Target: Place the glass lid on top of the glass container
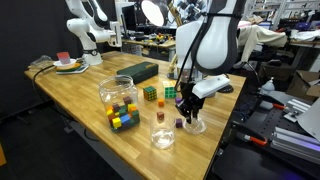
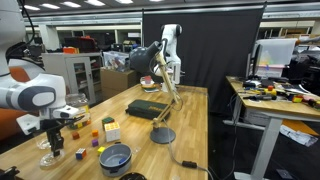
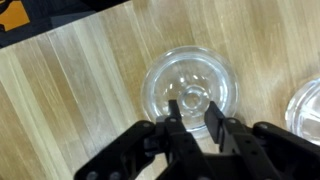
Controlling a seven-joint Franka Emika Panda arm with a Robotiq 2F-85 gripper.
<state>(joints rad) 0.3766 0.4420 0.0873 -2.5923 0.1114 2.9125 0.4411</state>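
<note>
The glass lid (image 3: pixel 190 85) is a clear round disc with a small centre knob, lying flat on the wooden table (image 1: pixel 90 85). It also shows in an exterior view (image 1: pixel 194 126). My gripper (image 3: pixel 192 108) hangs right over it, its two fingers apart on either side of the knob, with nothing gripped. It shows in both exterior views (image 1: pixel 190 112) (image 2: pixel 52 135). The glass container (image 1: pixel 162 137), a short clear cup, stands beside the lid near the table's edge. Its rim shows at the right edge of the wrist view (image 3: pixel 306 110).
A larger clear jar with coloured cubes (image 1: pixel 119 101) stands on the table, with loose small cubes (image 1: pixel 150 94) and a dark flat box (image 1: pixel 137 72) nearby. A dark blue-grey round dish (image 2: pixel 115 157) and a desk lamp base (image 2: pixel 162 135) sit further along.
</note>
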